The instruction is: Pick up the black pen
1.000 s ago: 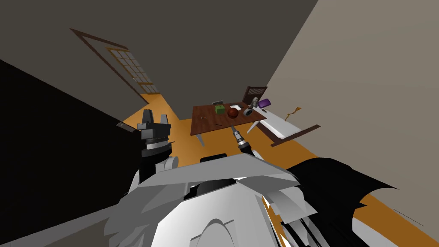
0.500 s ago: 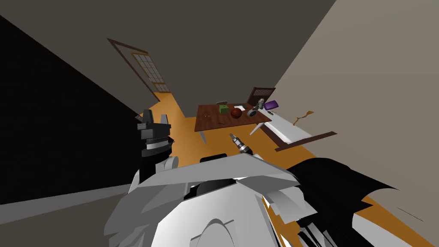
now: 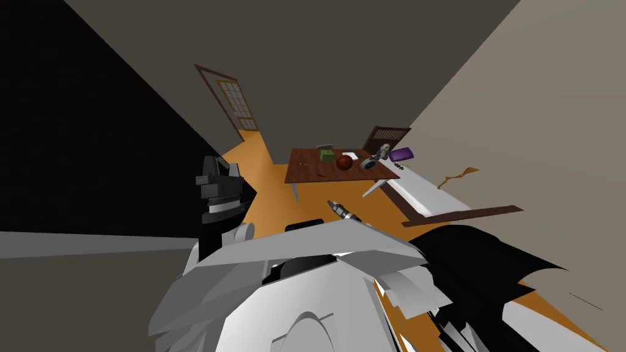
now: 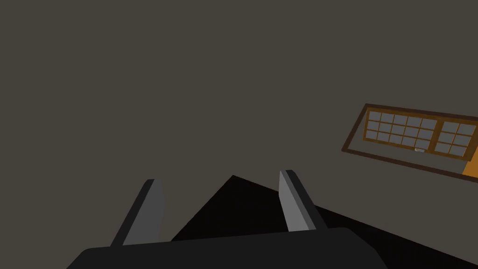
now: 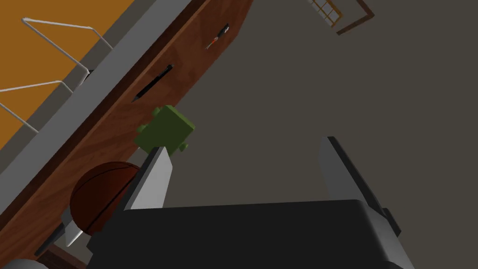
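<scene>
Brown wooden desk stands ahead of both grippers in the head view. Left wrist view: the left gripper has its fingers spread. Right wrist view: the right gripper has its fingers spread too. The black pen lies on the desk, parallel to the desk's front edge, with its pointed end toward a green block.

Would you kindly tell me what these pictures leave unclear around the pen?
Head view: the black pen is a speck, too small for detail.
Right wrist view: a finger of the right gripper partly hides the ball; the small item beyond the pen is too tiny to identify.
</scene>
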Robot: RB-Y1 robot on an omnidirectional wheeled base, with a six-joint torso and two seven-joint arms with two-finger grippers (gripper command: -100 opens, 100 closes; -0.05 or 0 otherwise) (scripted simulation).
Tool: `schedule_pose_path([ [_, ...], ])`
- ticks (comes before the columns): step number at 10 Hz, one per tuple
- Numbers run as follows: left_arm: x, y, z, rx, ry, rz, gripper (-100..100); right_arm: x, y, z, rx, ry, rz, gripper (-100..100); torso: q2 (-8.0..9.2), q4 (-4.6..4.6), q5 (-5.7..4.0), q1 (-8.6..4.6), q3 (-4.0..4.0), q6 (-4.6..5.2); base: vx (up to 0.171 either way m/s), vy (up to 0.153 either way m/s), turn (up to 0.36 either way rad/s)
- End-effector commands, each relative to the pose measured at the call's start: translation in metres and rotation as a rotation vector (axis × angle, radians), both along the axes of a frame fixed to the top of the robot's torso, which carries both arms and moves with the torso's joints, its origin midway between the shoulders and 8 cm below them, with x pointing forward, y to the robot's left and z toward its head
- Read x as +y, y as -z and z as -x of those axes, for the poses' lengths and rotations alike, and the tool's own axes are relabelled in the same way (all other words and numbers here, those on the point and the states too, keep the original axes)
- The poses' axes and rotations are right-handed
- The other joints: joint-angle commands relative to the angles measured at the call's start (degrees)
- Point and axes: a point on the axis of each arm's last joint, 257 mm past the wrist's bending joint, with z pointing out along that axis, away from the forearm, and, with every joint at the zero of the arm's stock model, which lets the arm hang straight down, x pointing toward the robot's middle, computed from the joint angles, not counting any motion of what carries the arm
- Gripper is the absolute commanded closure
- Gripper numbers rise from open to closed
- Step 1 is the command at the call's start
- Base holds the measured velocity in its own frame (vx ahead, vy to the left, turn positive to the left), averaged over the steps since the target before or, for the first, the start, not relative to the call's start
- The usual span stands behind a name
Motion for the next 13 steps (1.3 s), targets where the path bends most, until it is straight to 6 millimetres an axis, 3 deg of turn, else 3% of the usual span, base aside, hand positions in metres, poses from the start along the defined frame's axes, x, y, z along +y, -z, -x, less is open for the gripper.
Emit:
schedule_pose_path([
  [1, 0.0, 0.0, 0.0, 0.0, 0.0, 0.0, 0, -0.016, 0.021, 0.017, 0.057, -0.015, 0.052, -100, 0.0, 0.0, 0.0, 0.0, 0.0, 0.0, -0.057, -0.002, 0.107],
  [2, 0.0, 0.0, 0.0, 0.0, 0.0, 0.0, 0, -0.025, 0.045, 0.036, 0.113, -0.043, 0.105, -100, -0.03, -0.01, 0.0, -0.05, -0.01, 0.09, -0.04, 0.015, 0.222],
  [3, 0.0, 0.0, 0.0, 0.0, 0.0, 0.0, 0, -0.028, 0.047, 0.038, 0.12, -0.046, 0.116, -100, -0.08, -0.01, 0.0, -0.01, -0.04, 0.03, -0.026, 0.009, 0.125],
  [4, 0.0, 0.0, 0.0, 0.0, 0.0, 0.0, 0, -0.039, 0.068, 0.058, 0.174, -0.079, 0.171, -100, -0.14, -0.02, 0.01, -0.01, -0.07, 0.08, -0.023, 0.021, 0.261],
  [5, 0.0, 0.0, 0.0, 0.0, 0.0, 0.0, 0, -0.044, 0.072, 0.061, 0.184, -0.078, 0.178, -100, -0.16, -0.03, 0.01, 0.01, -0.09, 0.03, -0.018, 0.013, 0.151],
  [9, 0.0, 0.0, 0.0, 0.0, 0.0, 0.0, 0, -0.1, 0.13, 0.133, 0.368, -0.172, 0.356, -100, -0.27, -0.05, 0.02, 0.04, -0.15, 0.08, -0.001, 0.031, 0.289],
  [11, 0.0, 0.0, 0.0, 0.0, 0.0, 0.0, 0, -0.103, 0.132, 0.135, 0.375, -0.169, 0.359, -100, -0.32, -0.06, 0.02, 0.03, -0.18, 0.08, 0.012, 0.012, 0.076],
  [12, 0.0, 0.0, 0.0, 0.0, 0.0, 0.0, 0, -0.117, 0.14, 0.154, 0.416, -0.206, 0.405, -100, -0.3, -0.06, 0.0, -0.01, -0.17, 0.1, 0.019, 0.02, 0.322],
  [13, 0.0, 0.0, 0.0, 0.0, 0.0, 0.0, 0, -0.122, 0.144, 0.158, 0.428, -0.2, 0.411, -100, -0.35, -0.06, 0.01, 0.0, -0.19, 0.01, 0.027, 0.012, 0.172],
])
